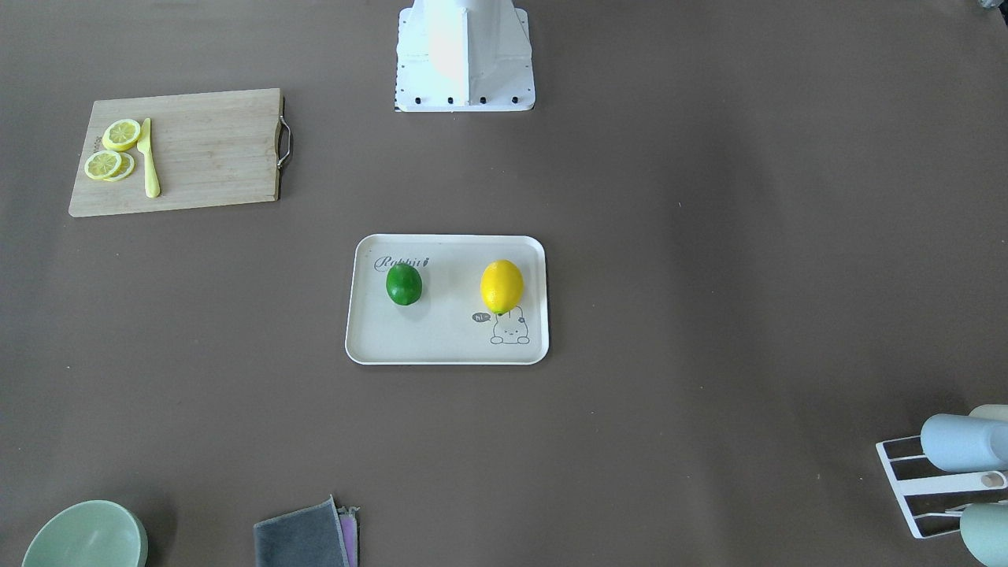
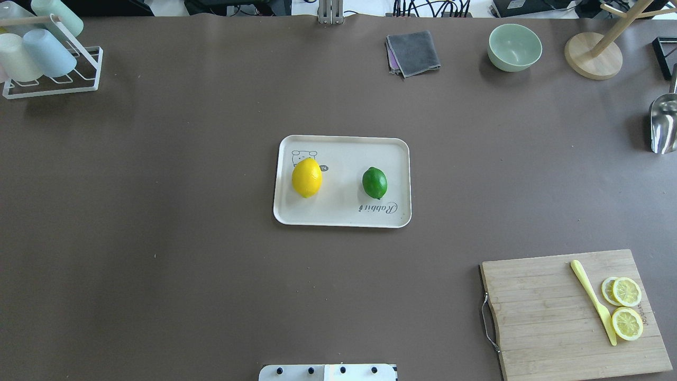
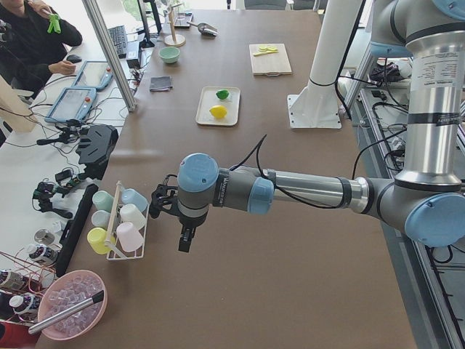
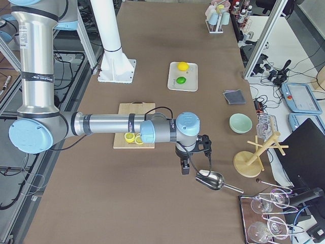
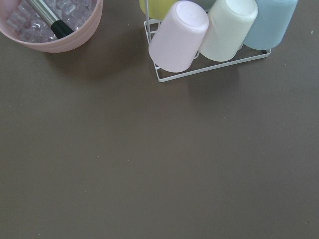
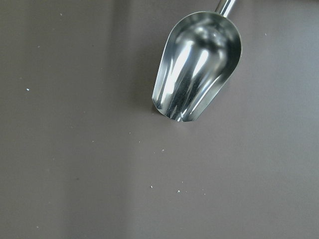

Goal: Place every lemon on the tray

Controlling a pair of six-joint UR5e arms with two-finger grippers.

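Observation:
The cream-white tray [image 2: 341, 216] lies at the middle of the table. The yellow lemon [image 2: 307, 178] lies on its left part, by the bunny drawing. The green lemon [image 2: 374, 182] lies on its right part, by the "Rabbit" lettering. Both also show in the front view: yellow lemon [image 1: 502, 286], green lemon [image 1: 403, 283], tray [image 1: 441, 346]. My left gripper [image 3: 187, 240] hangs over the table's left end beside the cup rack. My right gripper [image 4: 186, 166] hangs over the right end beside a metal scoop. Both show only in the side views, so I cannot tell whether they are open or shut.
A wooden cutting board [image 2: 550, 317] with lemon slices [image 2: 627, 307] and a yellow knife [image 2: 592, 301] lies near right. A cup rack [image 2: 47, 58] stands far left. A grey cloth [image 2: 412, 53], green bowl [image 2: 514, 46], wooden mug stand [image 2: 592, 55] and metal scoop [image 2: 664, 121] are at the far right.

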